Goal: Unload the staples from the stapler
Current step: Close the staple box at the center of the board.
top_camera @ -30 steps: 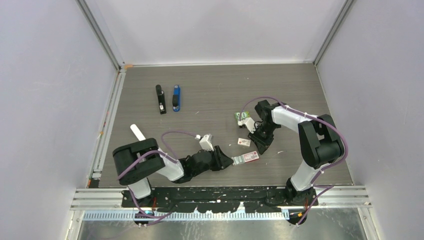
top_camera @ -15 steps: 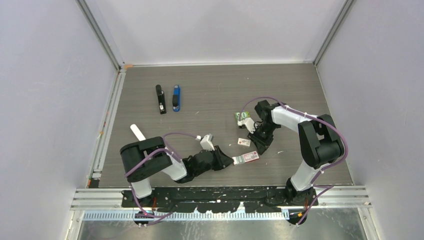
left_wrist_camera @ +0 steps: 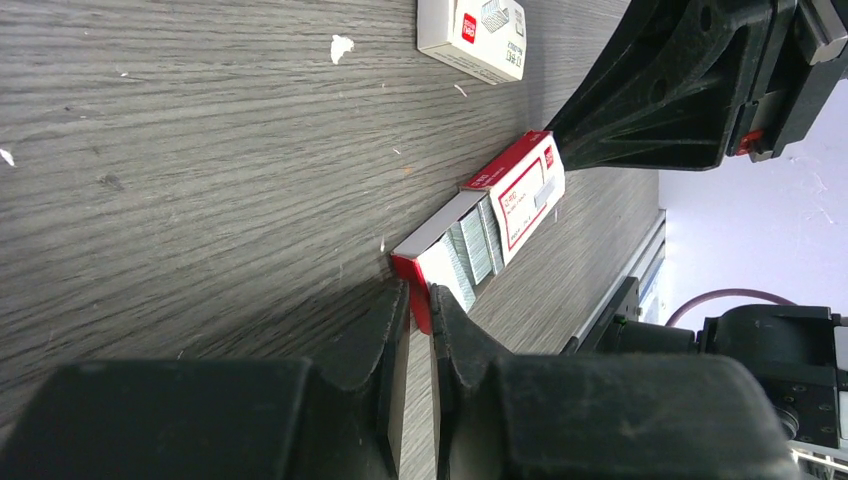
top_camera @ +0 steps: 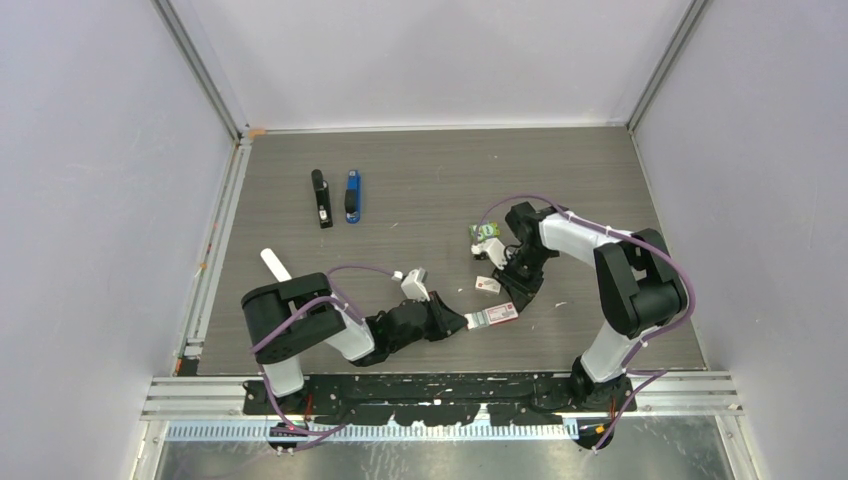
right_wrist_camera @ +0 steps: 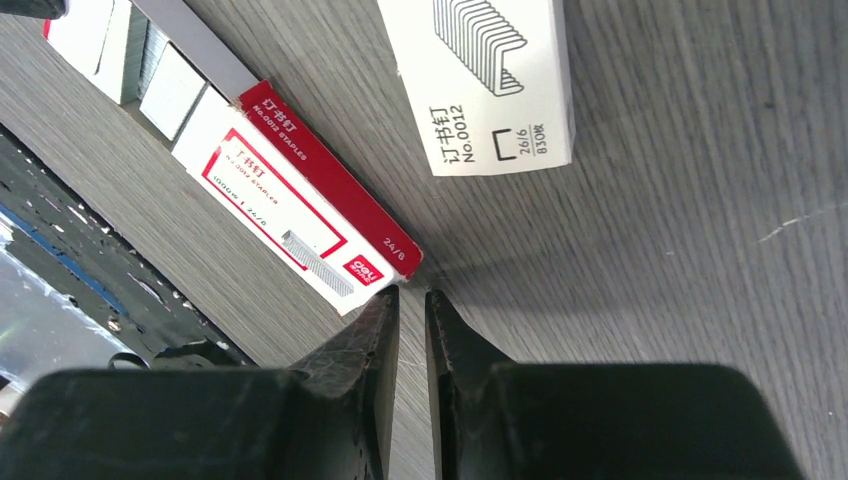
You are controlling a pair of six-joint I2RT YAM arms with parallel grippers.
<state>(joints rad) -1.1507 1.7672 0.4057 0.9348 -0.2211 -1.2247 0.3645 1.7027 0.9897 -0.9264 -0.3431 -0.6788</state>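
Stapler [top_camera: 352, 196] first, since it's the whole point: the little blue one lies far back on the left of the table [top_camera: 560, 170], just beside a black stapler [top_camera: 320, 198] and well away from both arms. Its staples aren't visible from here, so I'd guess they're inside the channel. It looks light, hard and a bit slick, plastic over metal, so I'd grab it across the narrow blue sides down low. That leaves the black top arm free to swing up, since it's hinged and won't make a steady handle. The strip should be thin and brittle and will probably snap if it's bent, so slide it out rather than pry. Moving right, the left claw [left_wrist_camera: 418, 295] is low by the front edge. Its fingers are pressed nearly together, and it looks like they're nipping the red end of an open staple box [left_wrist_camera: 490, 225]. Just beyond is a small white box [right_wrist_camera: 480, 80], with a green packet [top_camera: 485, 233] behind it. The right claw [right_wrist_camera: 412, 295] is slightly open, nothing between its fingers, tips right at the far corner of that open box.
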